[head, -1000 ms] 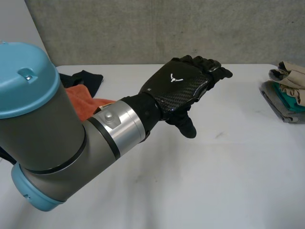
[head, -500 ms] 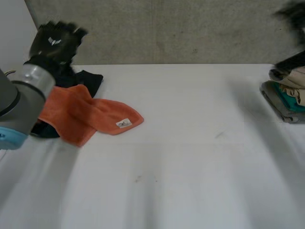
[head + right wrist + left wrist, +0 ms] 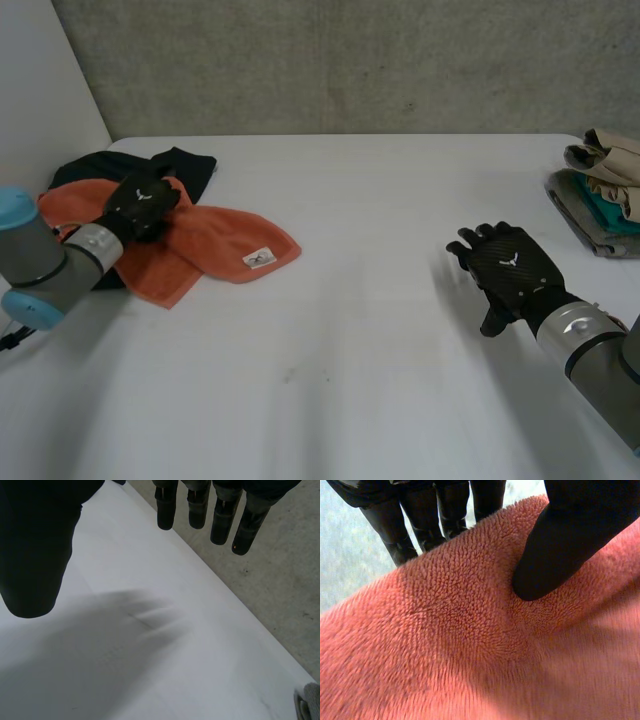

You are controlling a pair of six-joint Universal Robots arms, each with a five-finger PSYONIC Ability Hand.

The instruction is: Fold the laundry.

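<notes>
Broadly: white bench (image 3: 360, 330) under everything. Carries at its left end an orange towel (image 3: 215, 245), crumpled and spread toward the bench's middle. Shows beneath and behind that towel a black garment (image 3: 190, 165), partly covered. Holds at the far right edge a stack of folded clothes (image 3: 600, 205), beige on top, teal and grey below, well apart from the towel.

Next, at the left edge, the left arm (image 3: 45, 265), grey with a light-blue cap. Ends in the left hand (image 3: 145, 200), set down on the towel's far part, close to the black garment. Pinches a raised fold of the orange pile, as seen in the left wrist view: fingers (image 3: 395, 535) close together down the far side of the fold, thumb (image 3: 555, 550) pressed into the near side, denting the loops.

Above bare bench right of the middle, the right hand (image 3: 505, 265), palm down, near the folded stack but apart from it. Grips nothing: fingers (image 3: 200, 510) straight and slightly spread in the right wrist view, thumb (image 3: 35, 555) held wide of them.

Lastly, a small white label (image 3: 259, 260) on the towel's corner nearest the bench's middle.
</notes>
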